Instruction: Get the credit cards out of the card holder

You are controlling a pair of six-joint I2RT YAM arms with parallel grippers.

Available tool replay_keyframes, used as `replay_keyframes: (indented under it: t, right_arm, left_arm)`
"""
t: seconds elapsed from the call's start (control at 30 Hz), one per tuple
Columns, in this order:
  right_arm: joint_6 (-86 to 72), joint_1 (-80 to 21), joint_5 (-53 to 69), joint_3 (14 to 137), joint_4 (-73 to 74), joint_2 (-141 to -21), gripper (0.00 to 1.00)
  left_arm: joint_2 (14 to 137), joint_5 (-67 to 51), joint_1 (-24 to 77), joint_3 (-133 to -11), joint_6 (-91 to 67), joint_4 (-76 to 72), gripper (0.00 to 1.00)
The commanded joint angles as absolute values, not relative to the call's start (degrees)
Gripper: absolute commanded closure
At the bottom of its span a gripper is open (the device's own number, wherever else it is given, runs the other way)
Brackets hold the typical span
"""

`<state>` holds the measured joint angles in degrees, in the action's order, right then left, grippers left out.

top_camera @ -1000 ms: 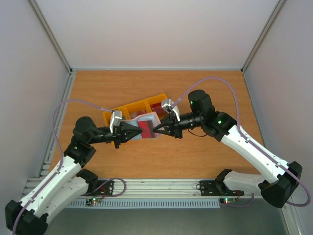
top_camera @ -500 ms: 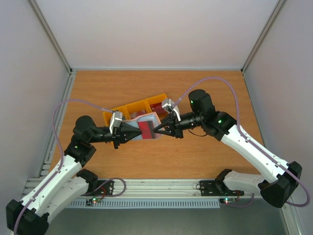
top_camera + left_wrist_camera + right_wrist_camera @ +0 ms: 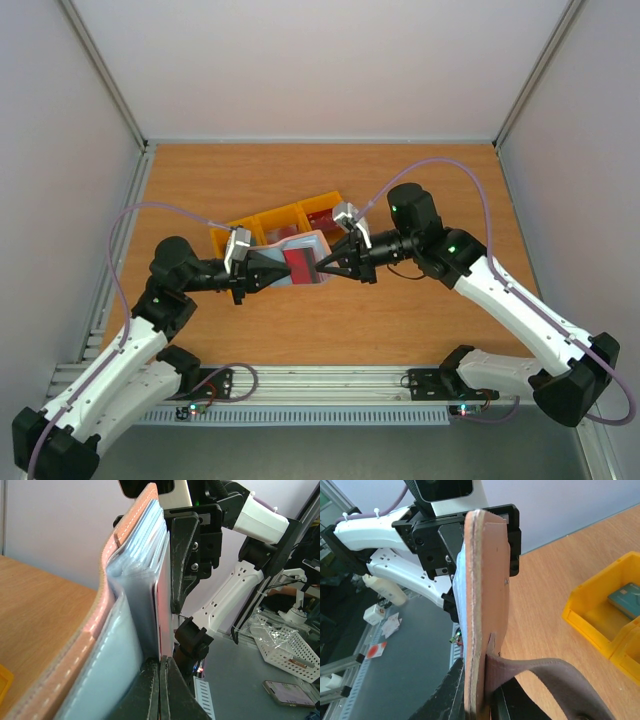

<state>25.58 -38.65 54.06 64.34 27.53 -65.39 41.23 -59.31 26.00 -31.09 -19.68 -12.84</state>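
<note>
The card holder (image 3: pixel 310 240) hangs mid-table, at six o'clock from the yellow tray (image 3: pixel 262 218). The right gripper (image 3: pixel 477 696) clamps its outer flap as an anchor. The left gripper (image 3: pixel 160 690) is pinched tight on the dark red card (image 3: pixel 298 266), seemingly to draw it out.

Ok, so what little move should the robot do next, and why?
Probably the left gripper should pull gently back toward its own side, sliding the red card out. It looks pinched shut on that card's edge, while the right gripper is shut on the holder at its brown edge, holding it up off the table.
</note>
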Motion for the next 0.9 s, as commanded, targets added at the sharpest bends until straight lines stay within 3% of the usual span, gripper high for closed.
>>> replay_keyframes:
  t: [0.0,0.17,0.37,0.57,0.73,0.87]
  right_arm:
    - [27.28,-36.11,53.92,65.25,29.93,-62.00,0.91]
    - [28.27,-35.37,53.35,65.22,32.03,-61.09,0.92]
    - [27.56,-34.89,54.82,65.65,31.99,-61.94,0.80]
    - [26.21,-34.88,57.39,65.37,29.64,-63.18,0.83]
    - [24.91,-34.89,59.37,64.91,27.68,-63.93,0.60]
    - [21.88,-35.29,60.76,64.43,23.30,-65.43,0.63]
  left_arm:
    - [40.18,-60.29,25.28,-31.68,-20.13,-14.02,1.00]
    - [40.01,-60.42,25.06,-31.61,-20.30,-14.06,1.00]
    - [40.23,-60.64,24.96,-31.43,-19.96,-14.50,1.00]
    - [40.66,-60.69,24.96,-31.29,-20.47,-15.26,1.00]
    - [40.86,-60.10,25.01,-31.23,-21.04,-15.12,1.00]
    - [41.05,-59.86,25.05,-31.28,-21.37,-15.38,1.00]
